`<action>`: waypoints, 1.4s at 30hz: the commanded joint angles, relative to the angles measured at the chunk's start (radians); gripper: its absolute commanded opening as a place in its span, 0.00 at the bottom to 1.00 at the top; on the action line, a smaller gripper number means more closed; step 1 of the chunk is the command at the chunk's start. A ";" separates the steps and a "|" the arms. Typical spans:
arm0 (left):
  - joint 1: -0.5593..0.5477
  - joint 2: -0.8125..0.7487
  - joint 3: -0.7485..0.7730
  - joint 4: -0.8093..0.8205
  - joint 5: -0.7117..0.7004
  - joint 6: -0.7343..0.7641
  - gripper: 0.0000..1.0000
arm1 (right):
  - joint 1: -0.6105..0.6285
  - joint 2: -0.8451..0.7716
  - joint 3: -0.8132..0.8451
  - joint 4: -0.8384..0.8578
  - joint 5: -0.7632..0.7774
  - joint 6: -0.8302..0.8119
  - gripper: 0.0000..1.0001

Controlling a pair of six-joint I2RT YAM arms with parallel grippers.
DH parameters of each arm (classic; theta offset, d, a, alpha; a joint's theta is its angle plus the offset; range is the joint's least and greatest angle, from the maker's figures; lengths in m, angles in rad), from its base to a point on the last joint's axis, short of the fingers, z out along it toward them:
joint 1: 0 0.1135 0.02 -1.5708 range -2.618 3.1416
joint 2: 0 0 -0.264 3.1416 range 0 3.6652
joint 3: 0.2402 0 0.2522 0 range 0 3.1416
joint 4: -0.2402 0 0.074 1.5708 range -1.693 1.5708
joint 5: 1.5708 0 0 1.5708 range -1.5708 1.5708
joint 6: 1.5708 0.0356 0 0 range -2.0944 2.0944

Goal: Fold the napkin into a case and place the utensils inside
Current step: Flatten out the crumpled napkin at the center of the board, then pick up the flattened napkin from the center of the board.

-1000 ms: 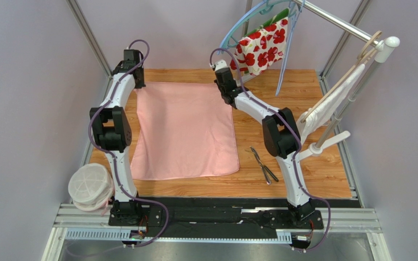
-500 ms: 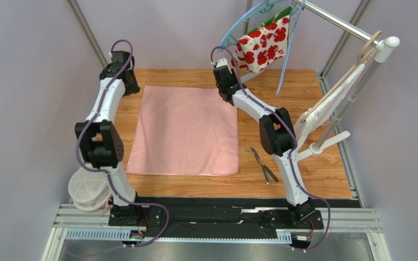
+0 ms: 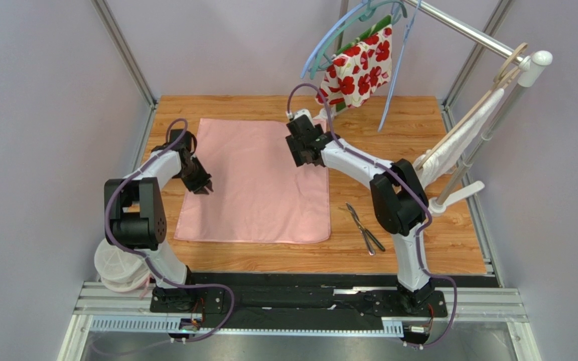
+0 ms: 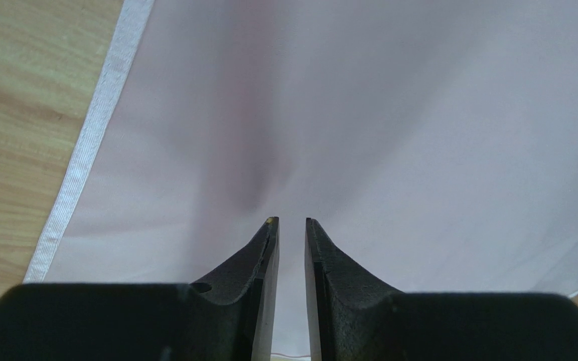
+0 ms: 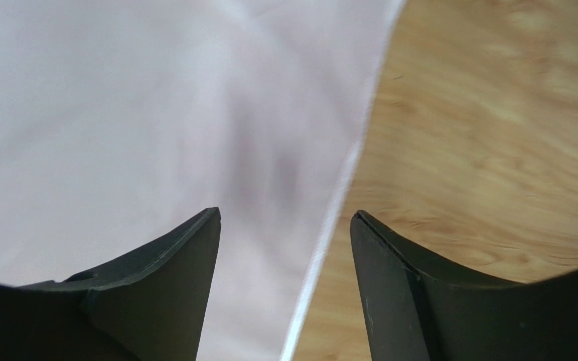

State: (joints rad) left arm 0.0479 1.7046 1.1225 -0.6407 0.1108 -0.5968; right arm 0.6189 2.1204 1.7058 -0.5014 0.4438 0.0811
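The light-pink napkin (image 3: 258,180) lies spread flat on the wooden table. My left gripper (image 3: 203,186) hovers over its left edge. In the left wrist view the fingers (image 4: 290,220) stand a narrow gap apart with nothing between them, above the napkin (image 4: 390,113). My right gripper (image 3: 305,153) is over the napkin's right edge, towards the far side. Its jaws (image 5: 284,216) are wide open, with the napkin's (image 5: 119,113) white hem running below the gap. The utensils (image 3: 364,229) lie crossed on the wood, right of the napkin, apart from both grippers.
A red-and-white floral cloth (image 3: 360,68) hangs on a hanger at the back. A white cloth (image 3: 458,147) hangs on a rack at the right, its foot (image 3: 450,199) on the table. A white round basket (image 3: 122,259) sits at the near left.
Both grippers let go of the napkin's far corners and opened. Both arms drew back towards me, the left along the left edge, the right along the right edge. The napkin settled flat.
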 commanded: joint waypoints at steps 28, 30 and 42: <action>0.201 -0.401 -0.429 -0.045 0.017 -0.173 0.33 | 0.214 0.363 0.389 -0.032 -0.418 0.111 0.68; 0.199 -0.410 -0.440 -0.040 0.015 -0.172 0.34 | 0.214 0.388 0.449 -0.037 -0.430 0.098 0.68; 0.191 -0.376 -0.469 0.098 0.168 -0.173 0.34 | 0.110 0.467 0.581 -0.016 -0.626 0.106 0.68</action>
State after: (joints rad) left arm 0.2436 1.3010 0.6502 -0.6086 0.2157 -0.7567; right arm 0.7921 2.5607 2.2528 -0.5339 -0.0505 0.1764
